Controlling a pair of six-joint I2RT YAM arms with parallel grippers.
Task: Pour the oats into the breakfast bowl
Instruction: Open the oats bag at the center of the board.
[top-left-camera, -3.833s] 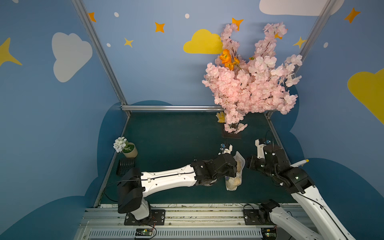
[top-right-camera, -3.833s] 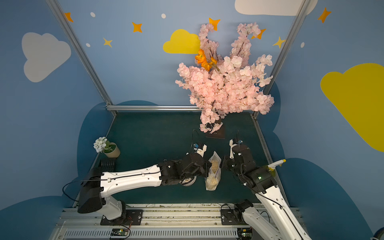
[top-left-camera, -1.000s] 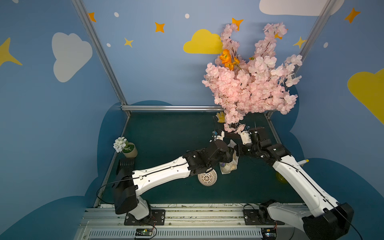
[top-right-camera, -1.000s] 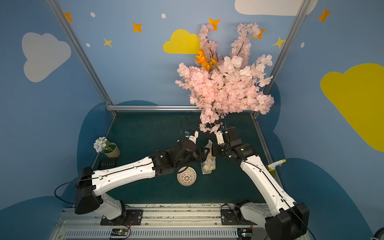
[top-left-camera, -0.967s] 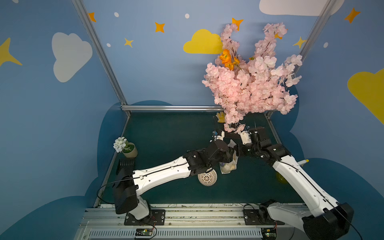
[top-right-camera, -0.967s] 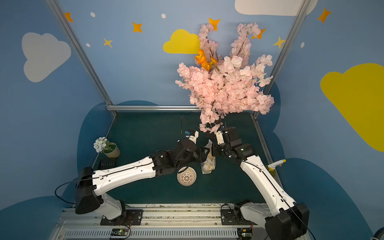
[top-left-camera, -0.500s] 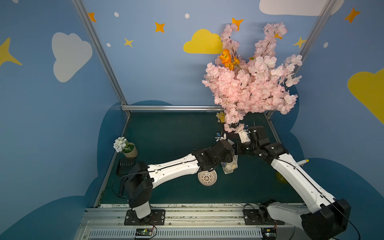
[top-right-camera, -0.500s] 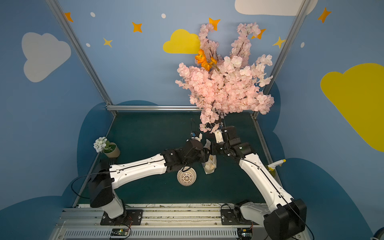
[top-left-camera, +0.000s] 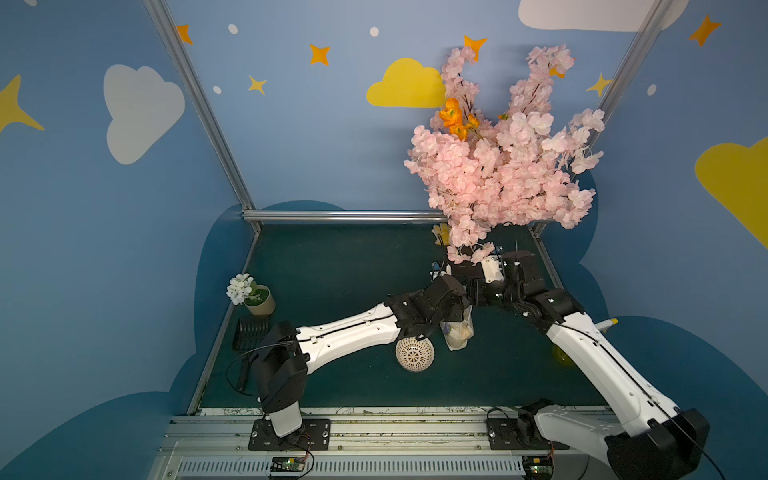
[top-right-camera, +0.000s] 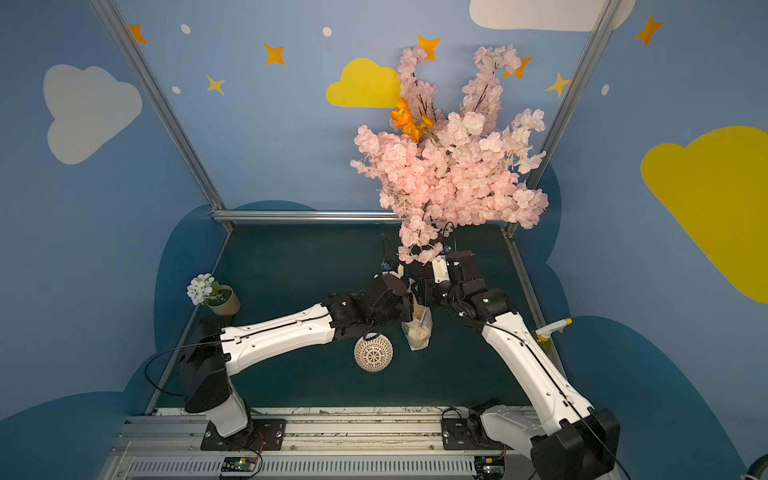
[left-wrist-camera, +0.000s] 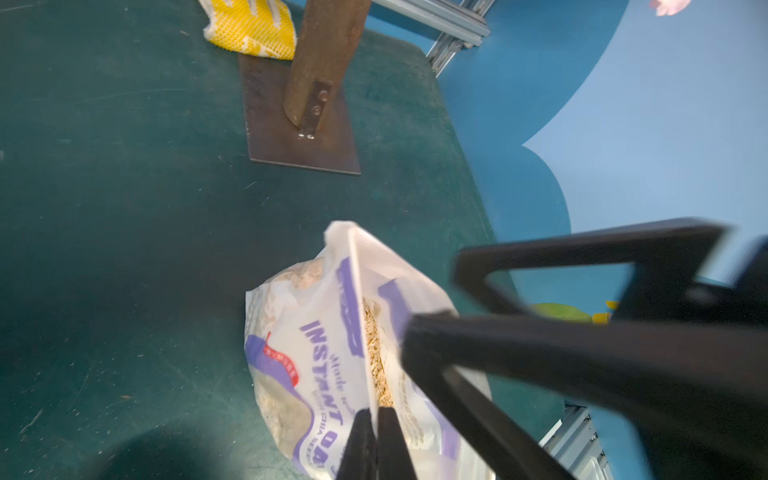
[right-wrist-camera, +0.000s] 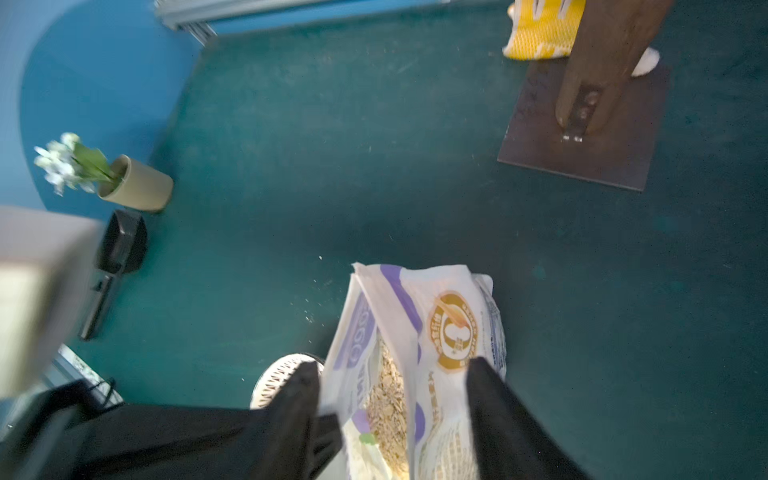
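Our left gripper (left-wrist-camera: 376, 415) pinches the rim of the upright oats bag (left-wrist-camera: 332, 353), just beside the breakfast bowl (top-left-camera: 414, 354); our right gripper (right-wrist-camera: 392, 365) has its jaws apart.

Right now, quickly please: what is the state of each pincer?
Left pincer: closed, pinching the edge of the oats bag.
Right pincer: open, straddling the bag's top.

Breakfast bowl (right-wrist-camera: 276, 376) beside oats bag (right-wrist-camera: 453, 328); bag bottom cut off.
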